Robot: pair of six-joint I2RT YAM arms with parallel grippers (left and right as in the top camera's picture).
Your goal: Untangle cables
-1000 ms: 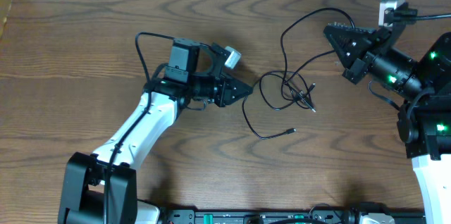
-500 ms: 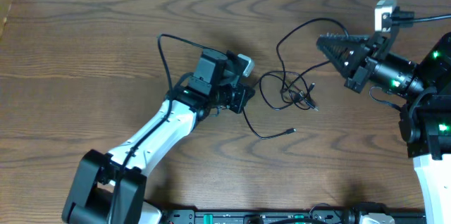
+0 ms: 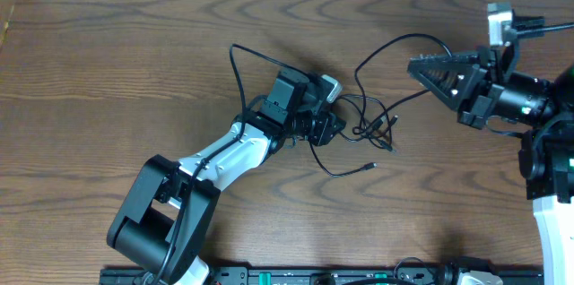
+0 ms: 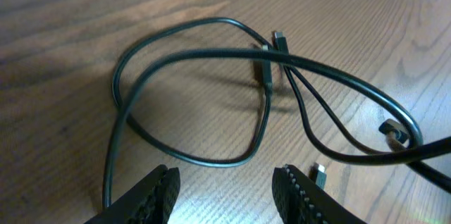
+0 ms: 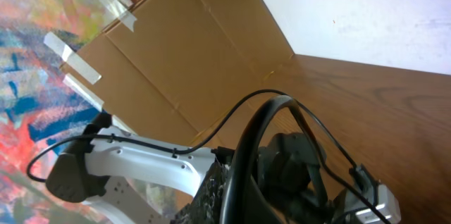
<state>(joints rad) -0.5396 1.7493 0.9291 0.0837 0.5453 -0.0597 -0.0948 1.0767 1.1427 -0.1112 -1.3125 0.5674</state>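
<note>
The left hand (image 4: 224, 178) hangs spread over the black cables (image 4: 211, 58) on the table (image 4: 70, 13), while the right hand (image 3: 420, 65) pinches one.

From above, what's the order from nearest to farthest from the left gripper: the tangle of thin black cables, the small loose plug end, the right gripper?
1. Tangle of thin black cables, just right of the left gripper.
2. Small loose plug end, lower right.
3. Right gripper, far upper right.

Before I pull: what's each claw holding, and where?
Right claw shut on a black cable, partway along it; left claw open, holding nothing.
</note>
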